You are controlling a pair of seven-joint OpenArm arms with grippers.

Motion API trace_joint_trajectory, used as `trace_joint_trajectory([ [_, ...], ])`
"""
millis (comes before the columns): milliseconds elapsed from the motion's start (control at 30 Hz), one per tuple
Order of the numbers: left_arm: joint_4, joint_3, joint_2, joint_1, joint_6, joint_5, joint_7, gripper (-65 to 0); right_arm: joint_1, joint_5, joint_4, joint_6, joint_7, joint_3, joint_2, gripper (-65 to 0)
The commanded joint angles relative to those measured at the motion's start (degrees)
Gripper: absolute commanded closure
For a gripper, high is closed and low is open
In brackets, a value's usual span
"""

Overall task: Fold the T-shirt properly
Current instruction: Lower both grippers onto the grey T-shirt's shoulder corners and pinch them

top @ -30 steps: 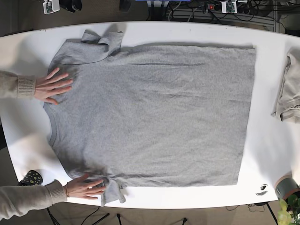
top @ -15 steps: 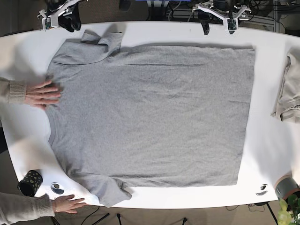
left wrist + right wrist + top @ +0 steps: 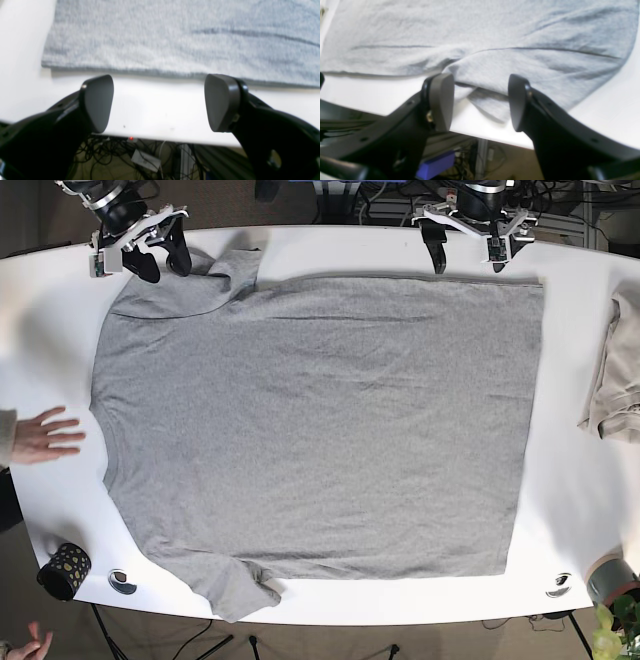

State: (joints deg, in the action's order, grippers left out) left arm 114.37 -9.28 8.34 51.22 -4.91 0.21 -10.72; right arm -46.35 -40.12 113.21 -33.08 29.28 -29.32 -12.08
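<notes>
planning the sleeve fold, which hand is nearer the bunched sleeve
Right. The right hand straddles the bunched sleeve; the left hand sits off the shirt's straight side edge, further along.

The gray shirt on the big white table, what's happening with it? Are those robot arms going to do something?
The gray T-shirt lies spread flat on the white table, not folded yet. Two robot arms reach in from the far edge. The right end effector is open over the sleeve near the collar end, and the left end effector is open just short of the shirt's side edge near the hem corner. Neither holds anything. A person's hand rests on the table beside the collar.
</notes>
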Motion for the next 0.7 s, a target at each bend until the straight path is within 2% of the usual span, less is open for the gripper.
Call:
trace_joint_trajectory([
  [0,0.75,-0.08,-0.47,-0.01,0.12,-0.08,1.27,-53.3,1.03,-3.09,0.68,-0.46,1.18,-0.53,-0.54,-33.9],
  [233,0.75,-0.08,-2.84,-1.95,0.12,-0.08,1.27,-53.2,4.46,-9.24,0.51,-0.46,7.87,-2.81,-0.54,-33.9],
  [400,0.75,-0.08,-2.84,-2.74,0.03,-0.60,1.27,-53.2,8.50,-17.07,-3.63,-0.46,17.10,-9.76,-0.80,-33.9],
  [500,0.67,-0.35,-3.46,-3.27,-0.06,-3.15,1.27,-53.2,11.75,-19.09,-7.14,-0.55,21.84,-13.36,-0.98,-33.6],
  [600,0.67,-1.05,-5.48,-3.35,-0.06,-7.64,1.27,-53.2,14.57,-19.09,-10.39,-2.13,26.24,-17.14,-0.98,-33.6],
  [667,0.67,-1.32,-6.36,-3.35,-0.06,-11.06,1.18,-53.2,16.33,-19.00,-13.21,-3.97,28.79,-19.34,-1.07,-33.6],
])
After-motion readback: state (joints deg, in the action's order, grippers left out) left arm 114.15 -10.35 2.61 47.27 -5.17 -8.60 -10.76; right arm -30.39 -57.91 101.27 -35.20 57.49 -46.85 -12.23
